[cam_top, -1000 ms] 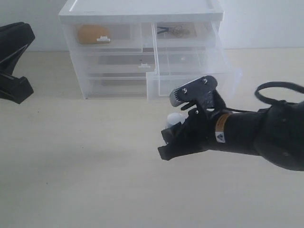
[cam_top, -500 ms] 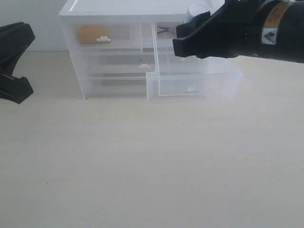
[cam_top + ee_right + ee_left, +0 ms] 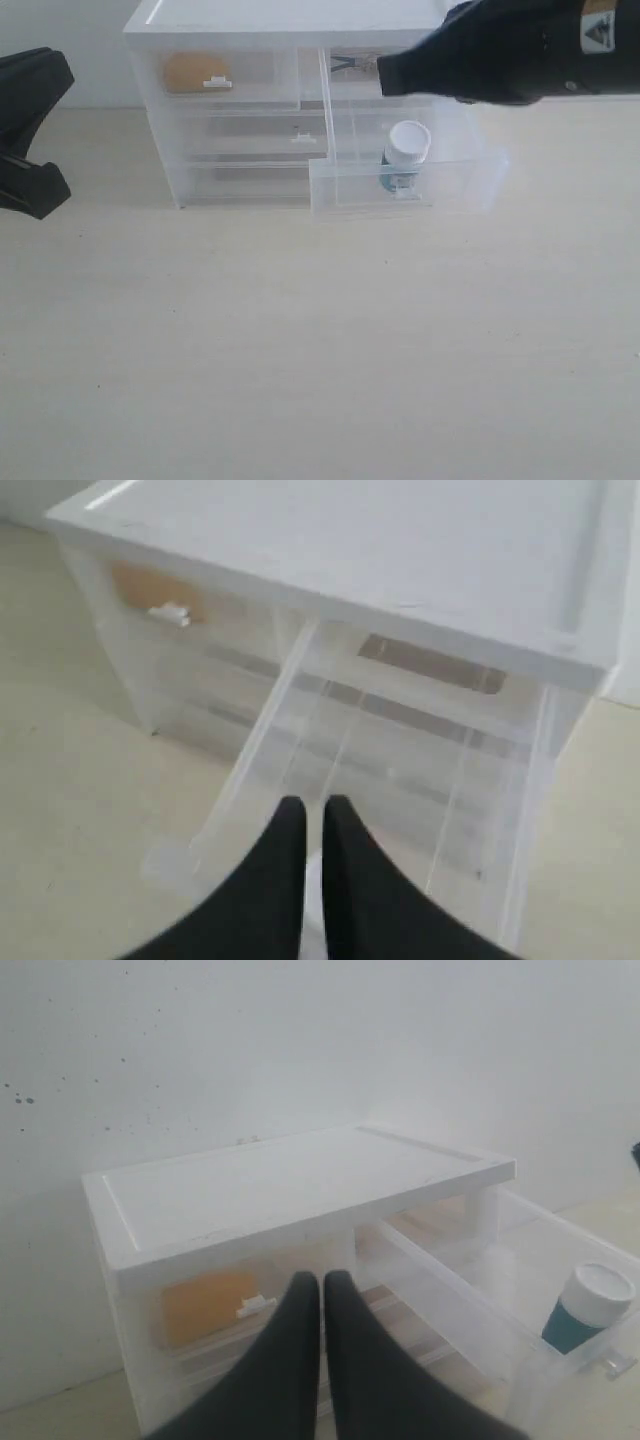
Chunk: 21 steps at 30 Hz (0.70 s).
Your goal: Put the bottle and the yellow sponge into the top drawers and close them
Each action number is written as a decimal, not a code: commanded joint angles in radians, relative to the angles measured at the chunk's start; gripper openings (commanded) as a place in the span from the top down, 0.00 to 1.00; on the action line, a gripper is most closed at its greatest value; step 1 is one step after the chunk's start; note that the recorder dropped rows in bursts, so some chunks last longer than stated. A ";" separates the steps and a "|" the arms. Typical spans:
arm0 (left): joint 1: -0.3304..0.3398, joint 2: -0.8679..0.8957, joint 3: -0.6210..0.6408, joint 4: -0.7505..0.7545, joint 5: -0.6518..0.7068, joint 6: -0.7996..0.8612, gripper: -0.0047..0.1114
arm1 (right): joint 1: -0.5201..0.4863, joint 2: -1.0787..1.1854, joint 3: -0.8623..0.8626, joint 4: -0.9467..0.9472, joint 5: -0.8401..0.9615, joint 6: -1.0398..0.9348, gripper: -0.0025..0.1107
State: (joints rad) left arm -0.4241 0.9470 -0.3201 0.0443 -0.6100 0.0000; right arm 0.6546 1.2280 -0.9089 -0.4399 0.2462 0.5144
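Above a beige table [image 3: 300, 350] by a white wall [image 3: 300, 1040], 2 hands [image 3: 322, 1278] [image 3: 313, 805] hang clenched.

Open top drawer [image 3: 345, 190] juts out, bottle [image 3: 406, 150] inside; right arm [image 3: 500, 50] seemingly overhangs it; front table [image 3: 300, 350] bare.

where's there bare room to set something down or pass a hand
The table in front of the drawer unit is bare, from the black arm at the left across to the right edge. Crowded: the open drawer, with the bottle at its front and the right gripper above.
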 commanded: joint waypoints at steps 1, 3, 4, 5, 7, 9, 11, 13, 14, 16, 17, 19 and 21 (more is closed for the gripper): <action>-0.006 0.004 0.003 -0.011 -0.003 0.000 0.93 | 0.088 -0.052 0.111 0.008 0.064 0.003 0.95; -0.006 0.004 0.003 -0.011 -0.003 0.000 0.93 | 0.106 -0.037 0.154 0.008 0.046 0.021 0.96; -0.006 0.004 0.003 -0.011 -0.003 0.000 0.93 | 0.112 -0.024 0.174 0.008 0.029 0.032 0.96; -0.006 0.004 0.003 -0.011 -0.003 0.000 0.93 | 0.112 -0.010 0.189 0.008 0.013 0.037 0.96; -0.006 0.004 0.003 -0.011 -0.003 0.000 0.93 | 0.112 0.023 0.203 0.008 -0.015 0.049 0.96; -0.006 0.004 0.003 -0.011 -0.003 0.000 0.93 | 0.112 0.055 0.198 0.008 -0.024 0.049 0.96; -0.006 0.004 0.003 -0.011 -0.003 0.000 0.93 | 0.108 0.068 0.196 -0.022 -0.089 0.040 0.96; -0.006 0.004 0.003 -0.011 -0.003 0.000 0.93 | 0.092 0.070 0.186 -0.055 -0.160 0.029 0.96; -0.006 0.004 0.003 -0.011 -0.003 0.000 0.93 | 0.079 0.073 0.172 -0.067 -0.164 0.029 0.96; -0.006 0.004 0.003 -0.011 -0.003 0.000 0.93 | 0.043 0.080 0.137 -0.069 -0.119 0.029 0.96; -0.006 0.004 0.003 -0.011 -0.003 0.000 0.93 | 0.020 0.085 0.120 -0.069 -0.098 0.029 0.96; -0.006 0.004 0.003 -0.011 -0.003 0.000 0.93 | -0.017 0.102 0.098 -0.067 -0.089 0.034 0.96; -0.006 0.004 0.003 -0.011 -0.003 0.000 0.93 | -0.028 0.125 0.079 -0.067 -0.100 0.034 0.96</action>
State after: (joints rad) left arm -0.4241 0.9470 -0.3201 0.0443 -0.6100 0.0000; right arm 0.6472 1.3299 -0.8035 -0.4966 0.1422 0.5519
